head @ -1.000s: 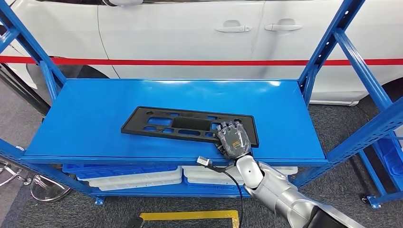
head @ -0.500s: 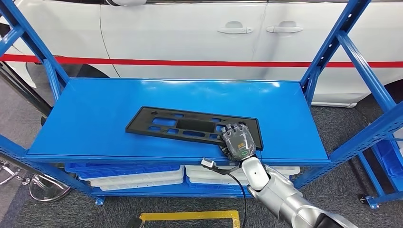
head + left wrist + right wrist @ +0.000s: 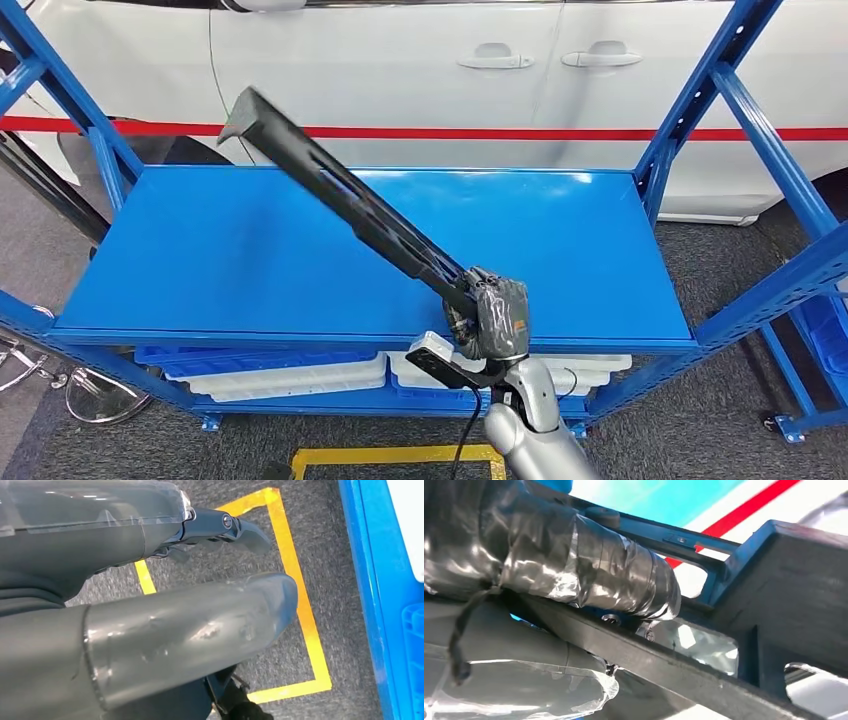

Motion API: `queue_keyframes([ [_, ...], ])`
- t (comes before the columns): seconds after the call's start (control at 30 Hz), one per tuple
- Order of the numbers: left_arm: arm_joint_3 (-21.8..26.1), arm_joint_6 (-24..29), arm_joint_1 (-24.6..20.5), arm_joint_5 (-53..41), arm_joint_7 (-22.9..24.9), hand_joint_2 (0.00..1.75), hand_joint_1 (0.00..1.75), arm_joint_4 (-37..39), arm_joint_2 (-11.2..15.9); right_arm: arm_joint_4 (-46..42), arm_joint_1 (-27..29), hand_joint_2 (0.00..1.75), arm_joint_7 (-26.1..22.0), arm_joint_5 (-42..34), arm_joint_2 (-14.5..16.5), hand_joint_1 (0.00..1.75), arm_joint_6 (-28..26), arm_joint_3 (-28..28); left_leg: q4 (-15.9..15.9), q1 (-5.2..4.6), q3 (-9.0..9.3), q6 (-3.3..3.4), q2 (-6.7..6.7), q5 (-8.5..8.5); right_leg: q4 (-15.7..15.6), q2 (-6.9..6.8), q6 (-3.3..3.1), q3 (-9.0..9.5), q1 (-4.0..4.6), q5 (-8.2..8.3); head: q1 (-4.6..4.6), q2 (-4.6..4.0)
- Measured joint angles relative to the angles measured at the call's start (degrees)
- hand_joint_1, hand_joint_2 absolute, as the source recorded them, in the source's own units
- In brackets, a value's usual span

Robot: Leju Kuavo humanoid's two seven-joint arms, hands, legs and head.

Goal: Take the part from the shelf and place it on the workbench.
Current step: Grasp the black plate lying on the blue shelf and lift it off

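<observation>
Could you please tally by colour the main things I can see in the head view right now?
Black: 1, the part, held by the right hand
Blue: 1, the shelf
White: 1, the car
Yellow: 1, the floor marking
Total: 4

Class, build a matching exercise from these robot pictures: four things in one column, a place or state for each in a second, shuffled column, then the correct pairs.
Things:
1. black part
2. right hand
3. left hand
4. white trays

Places or states:
A. on the lower shelf level
B. hanging over grey carpet with yellow tape
C. lifted, tilted up off the blue shelf
D. gripping the part's near end

Pairs: 1-C, 2-D, 3-B, 4-A
</observation>
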Motion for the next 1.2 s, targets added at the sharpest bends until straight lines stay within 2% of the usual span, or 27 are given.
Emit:
queue_keyframes([
  [0.07, 0.0, 0.0, 0.2, 0.1, -0.1, 0.0, 0.0, 0.0, 0.1, -2.6, 1.6, 0.0, -0.5, -1.4, 1.0, 1.75, 0.1, -0.1, 2.9, 0.09, -1.19, -0.63, 0.18, -2.12, -0.4, -0.04, -0.64, 0.21, -0.38, 0.16, -0.02, 0.0],
  [0.17, 0.0, 0.0, 0.4, 0.2, -0.2, 0.0, 0.0, 0.0, 0.3, -4.9, 3.1, 0.0, -0.8, -1.7, 1.8, 1.75, 0.1, -0.1, 13.7, 0.28, -6.35, -1.26, 0.33, -7.22, -0.5, -0.12, -1.07, 0.24, -0.38, 0.11, -0.02, 0.0],
  [0.2, 0.0, 0.0, 0.5, 0.2, -0.2, 0.0, 0.0, 0.0, 0.3, -5.3, 3.5, 0.0, -0.8, -1.8, 1.9, 1.75, 0.1, -0.1, 15.9, 0.29, -7.56, -1.34, 0.33, -7.6, -0.4, -0.13, -1.09, 0.24, -0.35, 0.06, -0.02, 0.0],
  [0.23, 0.0, 0.0, 0.6, 0.2, -0.2, 0.0, 0.0, 0.0, 0.3, -5.7, 3.9, 0.0, -0.8, -1.8, 2.0, 1.75, 0.1, -0.1, 16.2, 0.29, -7.85, -1.36, 0.34, -6.89, -0.4, -0.12, -1.09, 0.26, -0.33, -0.01, -0.02, 0.0],
  [0.27, 0.0, 0.0, 0.6, 0.2, -0.2, 0.0, 0.0, 0.0, 0.4, -6.0, 4.1, 0.0, -0.8, -1.9, 2.1, 1.75, 0.1, -0.2, 14.0, 0.3, -6.95, -1.3, 0.34, -5.09, -0.2, -0.07, -1.05, 0.29, -0.34, -0.09, -0.02, 0.0],
  [0.3, 0.0, 0.0, 0.6, 0.3, -0.2, 0.0, 0.0, 0.0, 0.4, -6.4, 4.3, 0.0, -1.0, -2.3, 2.1, 1.75, 0.1, -0.3, 10.0, 0.3, -5.13, -1.16, 0.36, -2.74, -0.1, -0.02, -0.93, 0.35, -0.35, -0.21, -0.03, 0.0],
  [0.37, 0.1, 0.0, 0.6, 0.5, -0.3, 0.0, 0.0, 0.0, 0.5, -7.1, 4.6, 0.0, -1.8, -4.4, 2.3, 1.75, 0.3, -0.5, 2.8, 0.15, -1.76, -0.7, 0.34, 0.09, 0.2, 0.09, -0.5, 0.29, -0.17, -0.45, -0.02, 0.0],
  [0.4, 0.1, 0.0, 0.6, 0.7, -0.4, 0.0, 0.0, 0.0, 0.5, -7.5, 4.9, 0.0, -2.4, -6.0, 2.5, 1.75, 0.5, -0.5, 0.9, 0.04, -0.94, -0.44, 0.3, 0.53, 0.3, 0.1, -0.22, 0.2, -0.08, -0.49, -0.01, 0.0],
  [0.47, 0.4, 0.0, 0.9, 1.1, -0.9, 0.0, 0.0, 0.0, 0.5, -8.7, 5.9, 0.0, -3.4, -9.4, 3.0, 1.75, 1.0, -0.5, 0.4, -0.11, -0.87, 0.1, 0.19, 0.5, 0.3, 0.1, 0.34, 0.09, 0.0, -0.39, 0.0, 0.0],
  [0.53, 0.7, 0.0, 1.2, 1.6, -1.6, 0.87, 0.0, 0.0, 0.6, -10.1, 7.1, 0.0, -4.3, -12.3, 3.4, 1.75, 1.6, -0.5, -0.1, 0.12, -0.75, 0.84, 0.26, 0.85, 0.9, 0.07, 0.85, -0.08, -0.09, -1.1, 0.01, 0.0],
  [0.6, 1.0, 0.0, 1.4, 1.8, -2.4, 1.75, 0.0, 0.0, 0.6, -11.6, 8.2, 0.0, -5.6, -14.6, 3.6, 1.75, 2.3, -0.5, -0.4, 0.32, -0.64, 1.55, 0.36, 1.12, 5.3, 0.05, 1.23, -1.97, -0.21, -4.07, 0.01, 0.0],
  [0.67, 1.3, 0.1, 1.5, 1.9, -2.9, 1.75, 0.0, 0.0, 0.7, -13.1, 9.6, 0.0, -7.1, -17.0, 3.6, 1.75, 3.2, -0.3, -0.4, 0.24, -0.69, 1.83, 0.39, 1.1, 12.7, 0.04, 1.5, -5.4, -0.3, -7.66, 0.01, 0.0],
  [0.7, 1.4, 0.2, 1.6, 2.0, -3.1, 1.31, 0.0, 0.0, 0.8, -13.8, 10.4, 0.0, -7.8, -18.0, 3.6, 1.75, 3.9, -0.1, -0.4, 0.21, -0.68, 1.86, 0.38, 1.07, 15.3, 0.03, 1.59, -6.63, -0.35, -8.42, 0.01, 0.0],
  [0.73, 1.5, 0.3, 1.8, 2.1, -3.3, 0.87, 0.0, 0.0, 0.8, -14.7, 11.1, 0.0, -8.3, -19.1, 3.6, 1.75, 4.6, 0.2, -0.4, 0.2, -0.67, 1.86, 0.36, 1.04, 16.0, 0.02, 1.63, -6.98, -0.4, -8.08, 0.01, 0.0],
  [0.77, 1.6, 0.4, 1.9, 2.2, -3.5, 0.44, 0.0, 0.0, 0.9, -15.6, 11.7, 0.0, -8.8, -19.9, 3.6, 1.75, 5.3, 0.6, -0.3, 0.19, -0.61, 1.82, 0.31, 0.99, 14.4, 0.0, 1.58, -6.2, -0.45, -6.67, 0.01, 0.0],
  [0.8, 1.7, 0.5, 2.0, 2.3, -3.7, 0.44, 0.0, 0.0, 0.9, -16.5, 12.2, 0.0, -9.2, -20.7, 3.6, 1.75, 5.9, 1.1, -0.3, 0.19, -0.52, 1.72, 0.27, 0.91, 11.1, -0.01, 1.43, -4.53, -0.46, -4.63, 0.02, 0.0],
  [0.87, 1.9, 0.5, 2.2, 2.6, -4.1, 1.31, 0.0, 0.0, 0.9, -18.5, 12.8, 0.0, -9.8, -22.0, 3.6, 1.75, 7.3, 2.2, -0.1, 0.06, -0.45, 1.3, 0.2, 0.62, 3.6, -0.01, 0.95, -0.9, -0.3, -1.59, 0.01, 0.0],
  [0.9, 2.0, 0.5, 2.2, 2.8, -4.3, 1.75, 0.0, 0.0, 0.9, -19.5, 13.0, 0.0, -10.1, -22.7, 3.6, 1.75, 8.0, 2.8, 0.0, -0.02, -0.48, 1.03, 0.2, 0.51, 1.5, 0.02, 0.74, 0.1, -0.16, -1.04, 0.01, 0.0],
  [1.0, 2.6, 0.7, 2.5, 3.1, -4.9, 1.75, 0.0, 0.0, 1.0, -22.1, 13.9, 0.0, -11.0, -25.2, 3.5, 1.75, 10.8, 4.6, 0.0, -0.04, -0.52, 0.07, 0.24, 0.32, 0.3, 0.14, 0.09, 0.55, -0.02, -0.99, -0.01, 0.0],
  [1.07, 2.9, 0.8, 2.5, 3.3, -5.2, 1.75, 0.0, 0.0, 1.1, -23.7, 14.1, 0.0, -11.7, -26.8, 3.2, 1.75, 12.8, 5.8, 1.6, 0.07, -1.08, -0.57, 0.3, -1.02, -0.2, 0.02, -0.58, 0.85, -0.32, -0.79, -0.01, 0.0],
  [1.1, 3.1, 0.8, 2.5, 3.5, -5.3, 1.75, 0.0, 0.0, 1.1, -24.5, 14.1, 0.0, -12.0, -27.5, 3.1, 1.75, 13.7, 6.4, 4.0, 0.15, -2.07, -0.85, 0.33, -2.53, -0.4, -0.07, -0.86, 0.99, -0.44, -0.73, -0.01, 0.0],
  [1.17, 3.3, 0.9, 2.6, 3.6, -5.5, 1.75, 0.0, 0.0, 1.3, -25.9, 14.2, 0.0, -12.5, -28.3, 2.5, 1.75, 14.9, 7.5, 11.3, 0.26, -5.33, -1.35, 0.35, -6.16, -0.4, -0.2, -1.15, 1.03, -0.39, -0.77, -0.02, 0.0],
  [1.2, 3.4, 0.9, 2.8, 3.6, -5.5, 1.75, 0.0, 0.0, 1.3, -26.4, 14.2, 0.0, -12.6, -28.5, 2.2, 1.75, 15.3, 8.0, 14.4, 0.31, -6.8, -1.53, 0.36, -7.22, -0.4, -0.21, -1.17, 1.02, -0.36, -0.79, -0.02, 0.0],
])
